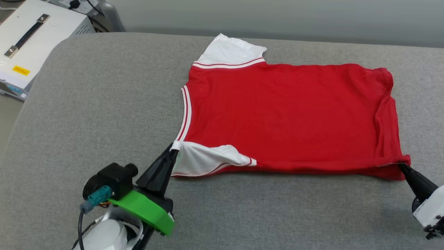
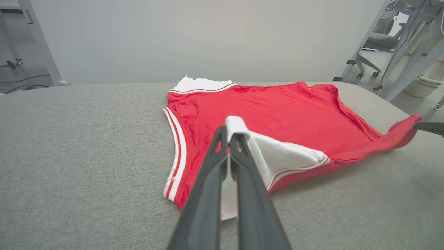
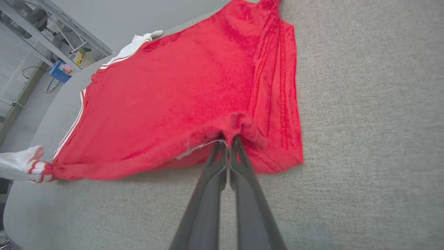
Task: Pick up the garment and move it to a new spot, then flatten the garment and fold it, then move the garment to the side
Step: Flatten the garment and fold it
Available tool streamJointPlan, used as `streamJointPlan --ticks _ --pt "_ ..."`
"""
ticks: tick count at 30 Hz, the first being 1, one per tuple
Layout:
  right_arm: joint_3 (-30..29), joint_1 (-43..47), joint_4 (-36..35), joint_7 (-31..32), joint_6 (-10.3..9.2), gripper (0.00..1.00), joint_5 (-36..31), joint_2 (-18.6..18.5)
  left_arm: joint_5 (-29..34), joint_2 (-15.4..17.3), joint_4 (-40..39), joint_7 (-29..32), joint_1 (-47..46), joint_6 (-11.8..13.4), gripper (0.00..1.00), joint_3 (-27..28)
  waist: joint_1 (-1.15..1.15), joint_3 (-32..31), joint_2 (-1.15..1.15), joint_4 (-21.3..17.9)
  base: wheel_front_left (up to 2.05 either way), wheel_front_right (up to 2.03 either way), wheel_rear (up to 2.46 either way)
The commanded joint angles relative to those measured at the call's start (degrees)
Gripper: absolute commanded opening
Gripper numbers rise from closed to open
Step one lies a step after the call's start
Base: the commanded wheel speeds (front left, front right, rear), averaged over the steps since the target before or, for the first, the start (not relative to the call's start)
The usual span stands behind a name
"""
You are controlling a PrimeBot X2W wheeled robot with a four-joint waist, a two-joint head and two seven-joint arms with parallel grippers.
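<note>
Across the middle of the grey counter (image 1: 104, 104) the garment (image 1: 284, 114) lies spread. Its red body is mostly flat, the far white sleeve (image 1: 230, 50) points away, and the hem lies to the robot's right with a few ridges beside it. Its near edge is raised slightly between two grips: the left claw (image 1: 172, 148) is clamped on the near white sleeve (image 1: 208, 159) at the shoulder, and the right claw (image 1: 403, 169) is clamped on the near hem corner. This looks like the flattening step. Done well, both claws would draw apart evenly along that edge at one height, then lower together so the bunched sleeve and hem ridges settle smooth.
</note>
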Motion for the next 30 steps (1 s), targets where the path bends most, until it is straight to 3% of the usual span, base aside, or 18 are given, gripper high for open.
streamJointPlan --ticks 1,12,26,27,28,30 --pt "-0.6 -1.8 0.1 1.0 -0.04 0.00 -1.6 0.2 0.4 -1.0 1.3 -0.5 -2.2 -0.4 0.00 0.6 0.00 2.0 0.00 -0.1 0.00 0.00 0.00" --pt "-2.0 -12.4 3.9 7.8 -0.04 0.00 -7.8 3.4 0.4 -6.7 15.4 -1.8 -14.4 -3.2 0.00 2.7 0.00 7.8 0.00 -0.5 0.00 0.00 0.00" --pt "-0.4 -18.3 9.4 7.9 -0.04 0.00 -9.8 2.5 1.0 -10.0 31.6 -2.0 -23.8 -5.9 0.00 1.6 0.00 11.1 0.00 -0.4 0.00 0.00 0.00" --pt "-0.5 -18.9 9.7 7.3 -0.04 0.84 -10.1 2.4 1.2 -10.3 32.9 -2.1 -24.5 -6.0 0.88 1.5 0.00 11.1 0.00 -0.3 0.00 0.00 0.00" --pt "-0.9 -19.3 10.2 6.8 -0.04 1.00 -10.1 2.6 1.2 -10.6 34.1 -2.1 -24.9 -5.9 1.00 1.5 0.00 11.1 0.00 -0.3 0.00 0.00 0.00" --pt "-0.7 -20.0 10.9 6.2 -0.04 1.00 -10.1 2.7 1.2 -11.3 36.3 -2.1 -25.8 -5.9 1.00 1.5 0.00 10.9 0.00 -0.3 0.00 0.00 0.00"
